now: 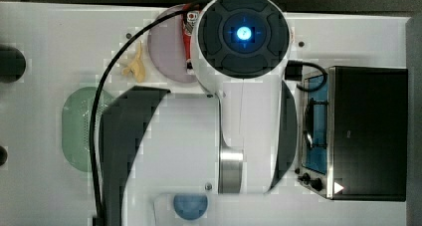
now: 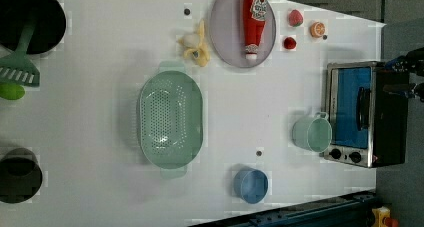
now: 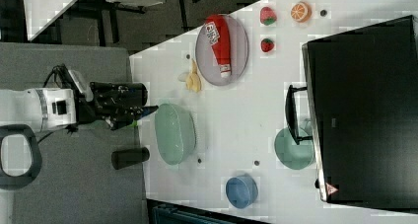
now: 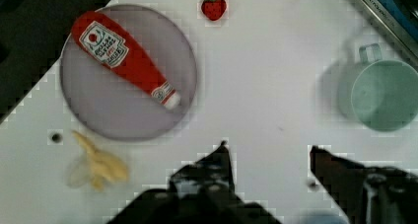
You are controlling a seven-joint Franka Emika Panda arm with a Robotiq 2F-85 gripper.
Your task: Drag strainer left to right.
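Mint-green strainer untouched on white table, apart from gripper, off to one side of it. Fingers spread, pinching nothing, hovering above bare table near plate and cup. Approach, contact, whole drag remaining.

A pale mint-green strainer is seen on the white table, a green cup well apart from it beside the black oven; the gripper is held high over bare table, well away from the strainer
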